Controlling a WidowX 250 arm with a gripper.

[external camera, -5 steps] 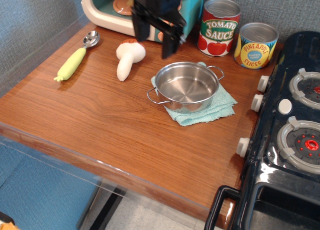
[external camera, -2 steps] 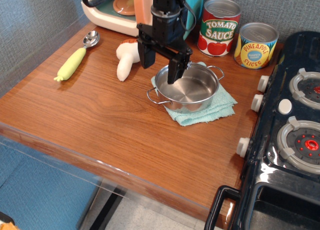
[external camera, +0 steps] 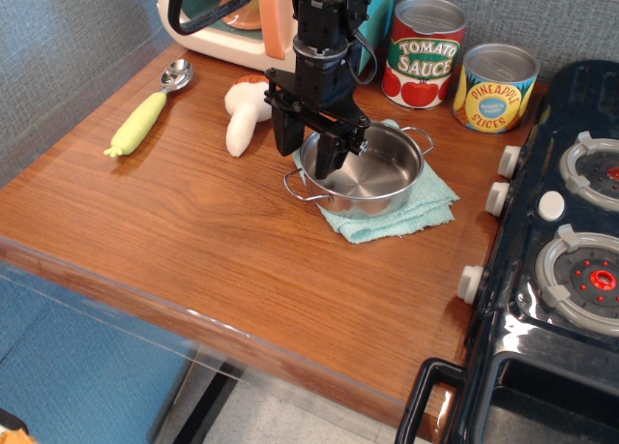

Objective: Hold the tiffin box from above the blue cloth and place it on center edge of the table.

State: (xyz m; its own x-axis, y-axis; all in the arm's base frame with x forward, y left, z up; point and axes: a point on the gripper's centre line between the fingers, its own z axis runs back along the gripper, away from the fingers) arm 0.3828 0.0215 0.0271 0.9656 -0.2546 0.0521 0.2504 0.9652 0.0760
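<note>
The tiffin box (external camera: 366, 168), a shallow round pot of polished stainless steel with a mirror-bright inner wall and two thin wire loop handles, sits on the blue cloth (external camera: 406, 210), a small folded square of nubbly teal terry whose soft edges show past the pot at the right and near sides. Both lie toward the right-hand part of the table (external camera: 193, 241), a brown wood-grain top with a rounded glossy edge running along the near side. The black gripper (external camera: 308, 146) hangs straight down over the pot's left rim with its two flat, angular fingers spread apart: one finger (external camera: 283, 133) stands just outside the rim above the bare wood, the other (external camera: 332, 156) reaches down inside the bowl, so the steel wall lies between them; whether either pad touches the metal cannot be told. The jaws are released, clasping nothing. Behind the arm a plump white mushroom toy (external camera: 241, 117) with a smooth cap and thick stem lies on the wood, and farther left a spoon (external camera: 151, 108) with a matte yellow-green handle and a shiny metal bowl rests at a slant. At the back stand two cylindrical printed cans with ribbed metal tops, the tomato sauce can (external camera: 425, 53) and the pineapple slices can (external camera: 494, 87), side by side. A glossy black toy stove (external camera: 571, 299) with grey ringed burners and pale round knobs borders the table on the right.
</note>
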